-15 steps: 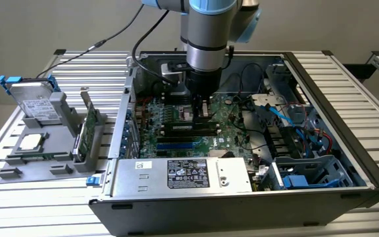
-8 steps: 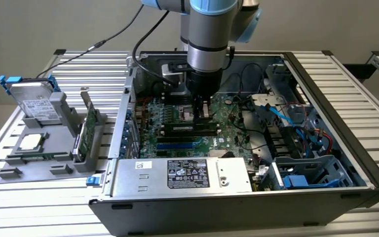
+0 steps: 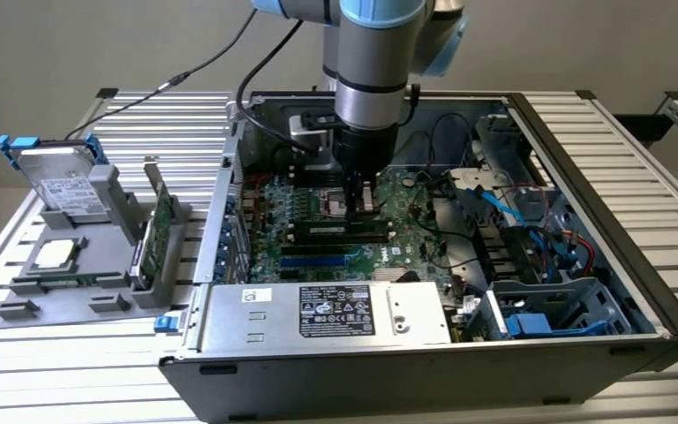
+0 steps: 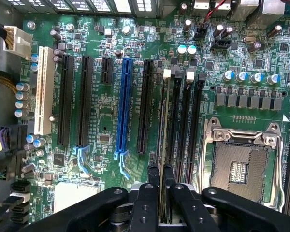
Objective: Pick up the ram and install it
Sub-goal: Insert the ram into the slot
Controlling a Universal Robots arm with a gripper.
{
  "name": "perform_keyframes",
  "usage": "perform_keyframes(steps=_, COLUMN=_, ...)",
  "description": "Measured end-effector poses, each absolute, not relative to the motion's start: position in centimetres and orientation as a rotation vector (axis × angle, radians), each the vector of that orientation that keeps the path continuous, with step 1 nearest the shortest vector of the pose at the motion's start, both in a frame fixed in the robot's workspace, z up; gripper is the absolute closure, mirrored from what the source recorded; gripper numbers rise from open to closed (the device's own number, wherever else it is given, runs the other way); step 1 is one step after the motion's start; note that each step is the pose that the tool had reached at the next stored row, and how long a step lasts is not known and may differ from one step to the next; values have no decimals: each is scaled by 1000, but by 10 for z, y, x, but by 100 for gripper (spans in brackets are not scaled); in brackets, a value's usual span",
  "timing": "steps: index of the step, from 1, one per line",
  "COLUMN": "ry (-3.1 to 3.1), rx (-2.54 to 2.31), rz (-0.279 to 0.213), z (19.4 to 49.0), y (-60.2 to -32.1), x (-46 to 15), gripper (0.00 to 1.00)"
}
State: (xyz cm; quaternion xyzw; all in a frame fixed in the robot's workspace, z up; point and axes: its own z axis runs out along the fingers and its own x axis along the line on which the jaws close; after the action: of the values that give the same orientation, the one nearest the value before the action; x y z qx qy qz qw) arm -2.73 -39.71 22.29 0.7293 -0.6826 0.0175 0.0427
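Observation:
My gripper (image 3: 359,205) reaches straight down into the open computer case (image 3: 621,256), low over the green motherboard (image 3: 297,256). In the wrist view the gripper (image 4: 161,169) is shut on the ram (image 4: 164,121), a thin green stick seen edge-on between the two black fingers (image 4: 153,176). The stick runs lengthwise along the black memory slots (image 4: 183,125), lined up with the slot closest to the long expansion slots. Whether it touches that slot I cannot tell. The memory slots (image 3: 339,231) lie just below the gripper in the exterior view.
An open CPU socket (image 4: 239,164) lies beside the memory slots. A blue expansion slot (image 4: 124,106) and black ones lie on the other side. The power supply (image 3: 327,314) fills the case front, with blue cables (image 3: 516,212) on the exterior view's right. A grey rack (image 3: 80,265) outside holds a hard drive (image 3: 63,181) and a card (image 3: 156,230).

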Motion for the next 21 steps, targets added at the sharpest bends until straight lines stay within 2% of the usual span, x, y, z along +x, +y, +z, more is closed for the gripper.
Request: perform_keyframes(steps=21, ry=-2093, rx=2222, rz=57, z=219, y=-397, x=-27, gripper=86)
